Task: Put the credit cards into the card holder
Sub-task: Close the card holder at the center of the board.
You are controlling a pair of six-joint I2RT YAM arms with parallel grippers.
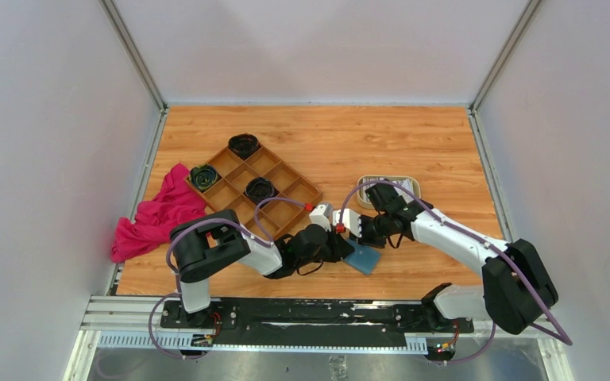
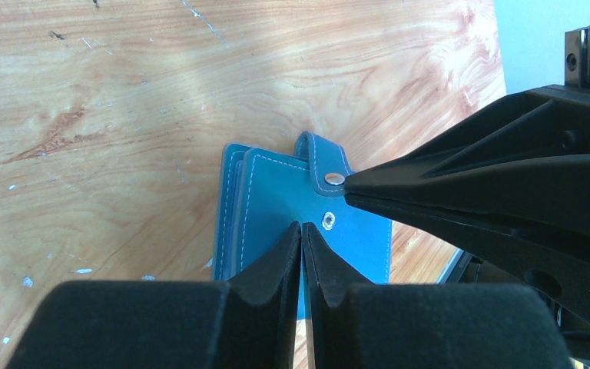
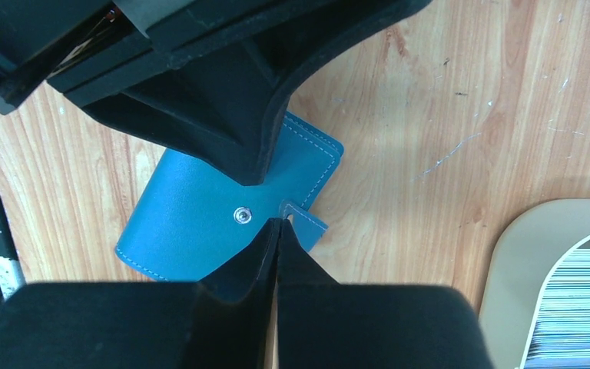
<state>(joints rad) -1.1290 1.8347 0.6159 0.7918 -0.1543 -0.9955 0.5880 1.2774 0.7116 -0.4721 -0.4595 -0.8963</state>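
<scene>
— At the near edge of the counter (image 1: 413, 143), what do you see?

— The card holder (image 1: 363, 259), teal and folded flat, lying between the two arms. The left claw (image 2: 302, 238) is almost pressed together, with only a thin slit between its fingers, and its tips are set against the cover.

— And the right one?

— The right claw (image 3: 277, 231) is pressed fully together. Its tips sit right at the snap tab (image 3: 305, 220), which curls up off the cover. I cannot tell whether the tab is caught between them.

— Where are the credit cards (image 3: 576, 307)?

— Stacked in a cream tray (image 3: 522, 254), just to the right of the card holder and a little farther back on the counter.
</scene>
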